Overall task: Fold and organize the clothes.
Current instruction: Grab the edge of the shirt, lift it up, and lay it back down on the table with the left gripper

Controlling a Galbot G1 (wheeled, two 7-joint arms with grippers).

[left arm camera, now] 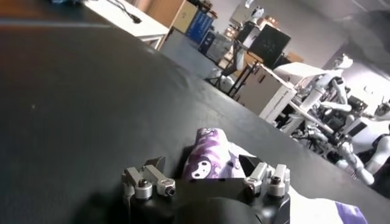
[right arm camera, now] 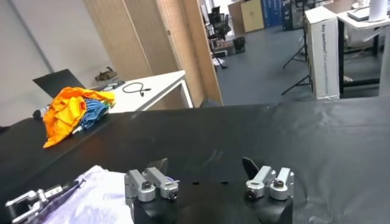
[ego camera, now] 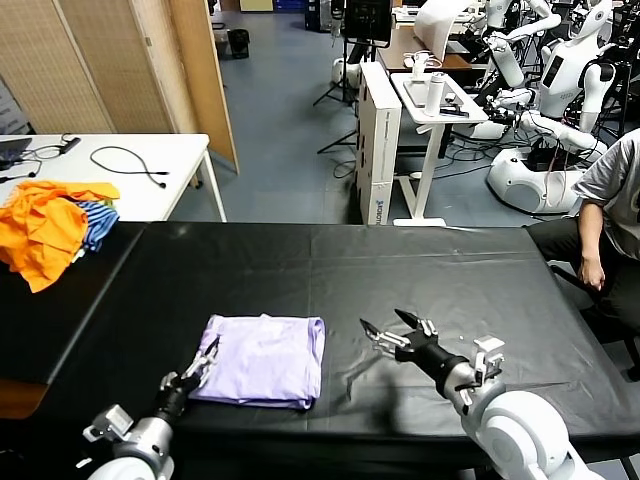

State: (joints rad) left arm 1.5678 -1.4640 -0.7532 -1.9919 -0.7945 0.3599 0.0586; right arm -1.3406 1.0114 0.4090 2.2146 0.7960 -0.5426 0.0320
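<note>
The clothes are one pale lavender T-shirt [ego camera: 265, 358], lying folded into a rectangle on the black table [ego camera: 420, 270]. My left gripper [ego camera: 207, 360] sits low at its front left corner. In the left wrist view, a raised fold of the T-shirt [left arm camera: 210, 146] with a darker purple print stands between the wide-apart jaws of the left gripper [left arm camera: 202, 161]; the fingers do not press it. My right gripper [ego camera: 382, 322] hovers open just right of the shirt, nothing between its fingers. The right wrist view shows the right gripper [right arm camera: 204, 163] over bare table, with the shirt's edge [right arm camera: 100, 192] off to one side.
Orange garments [ego camera: 45, 225] and a blue-striped cloth [ego camera: 98, 222] are heaped at the table's far left. A white table [ego camera: 150, 160] with a cable stands behind them. A seated person [ego camera: 610, 200] is at the right edge. A white stand [ego camera: 430, 100] and other robots are farther back.
</note>
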